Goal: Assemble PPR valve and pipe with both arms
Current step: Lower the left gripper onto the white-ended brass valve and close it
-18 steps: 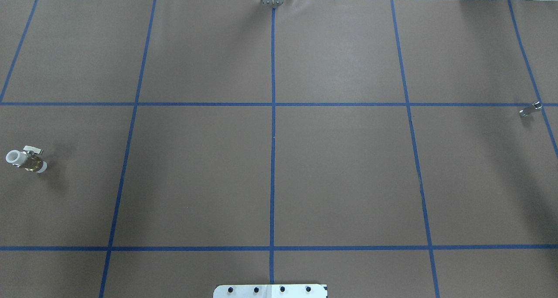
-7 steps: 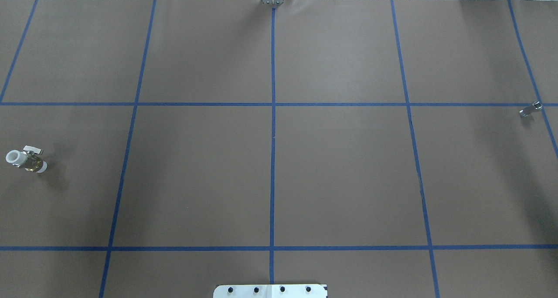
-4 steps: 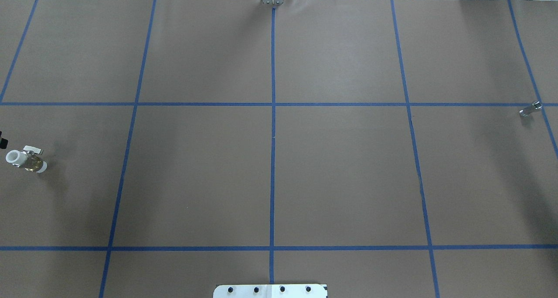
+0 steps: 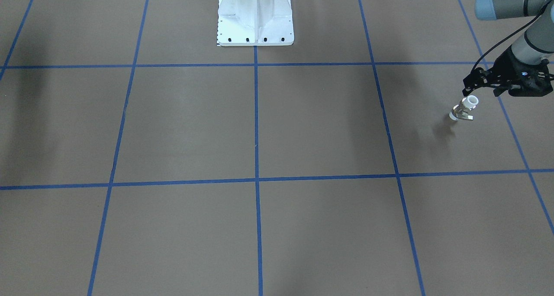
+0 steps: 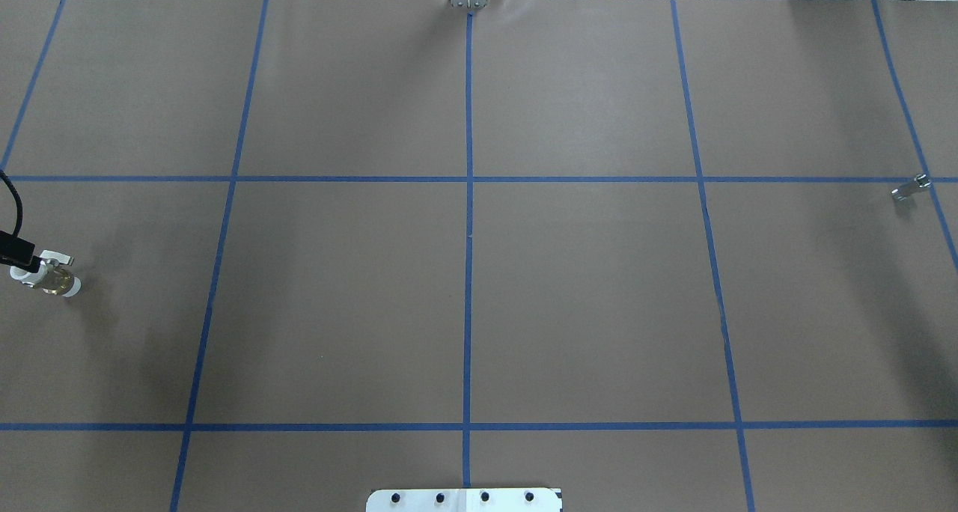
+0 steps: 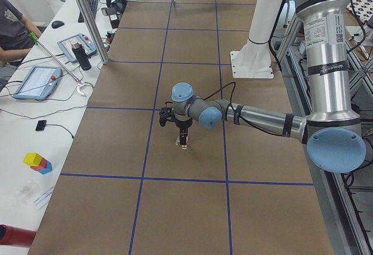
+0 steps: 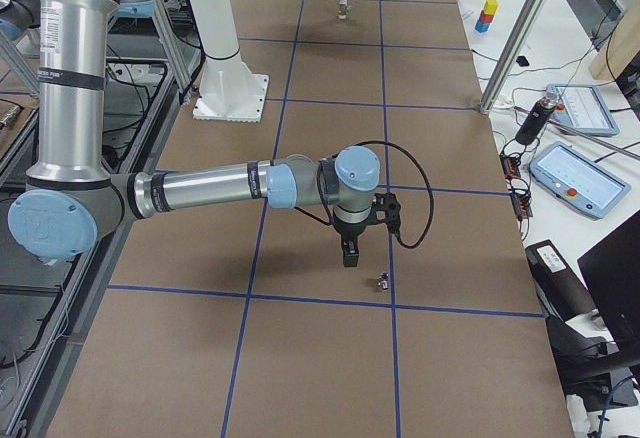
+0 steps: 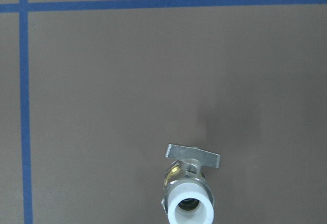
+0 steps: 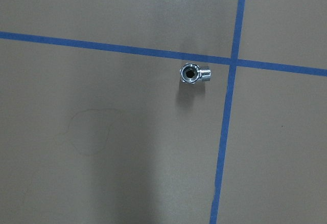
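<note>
The PPR valve (image 5: pixel 46 272) lies at the table's far left, with white collars, a brass middle and a silvery lever; it also shows in the front view (image 4: pixel 464 109) and the left wrist view (image 8: pixel 189 196). My left gripper (image 4: pixel 471 86) hangs just above it (image 6: pixel 183 135); I cannot tell whether it is open or shut. The pipe (image 5: pixel 910 189) lies at the far right beside a blue tape crossing, with its open end toward the right wrist camera (image 9: pixel 194 73). My right gripper (image 7: pixel 347 250) hovers close beside the pipe (image 7: pixel 383 280); I cannot tell its state.
Brown paper with a blue tape grid (image 5: pixel 468 272) covers the table. The white bolted pedestal base (image 4: pixel 255 19) stands at the robot's edge. Desks with tablets (image 6: pixel 36 81) and metal posts (image 6: pixel 87 19) line the far side, where a person sits.
A black part of my left gripper and its cable have come in from the overhead view's left edge, over the valve's white collar. Valve and pipe have not moved.
</note>
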Controlling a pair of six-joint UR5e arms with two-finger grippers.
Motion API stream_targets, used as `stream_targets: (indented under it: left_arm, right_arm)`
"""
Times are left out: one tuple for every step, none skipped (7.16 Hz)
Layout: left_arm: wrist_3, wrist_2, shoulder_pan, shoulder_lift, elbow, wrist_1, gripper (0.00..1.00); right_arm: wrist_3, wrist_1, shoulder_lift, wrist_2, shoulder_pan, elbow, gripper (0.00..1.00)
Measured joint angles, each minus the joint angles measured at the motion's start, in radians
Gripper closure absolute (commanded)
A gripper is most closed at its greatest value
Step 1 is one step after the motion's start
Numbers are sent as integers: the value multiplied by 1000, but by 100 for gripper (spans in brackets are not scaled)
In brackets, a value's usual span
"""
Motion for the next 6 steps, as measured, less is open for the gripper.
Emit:
stream_targets:
  left_arm:
    - [-8,0,14,-5,8,0,2]
    - [-20,1,27,-11,14,0,3]
    - [-33,2,40,-16,19,0,3]
    - [-40,2,47,-18,23,0,9]
    - [-41,2,50,-19,27,-1,12]
    - [-40,2,51,-20,38,-2,13]
  right_arm:
    - [0,0,0,0,-1,0,0]
    - [-1,0,0,1,-1,1,0]
    - [-2,1,1,8,-2,1,0]
    - [-2,1,1,23,-2,1,0]
    - [-2,0,1,34,-2,1,0]
    - [-3,0,0,39,-2,1,0]
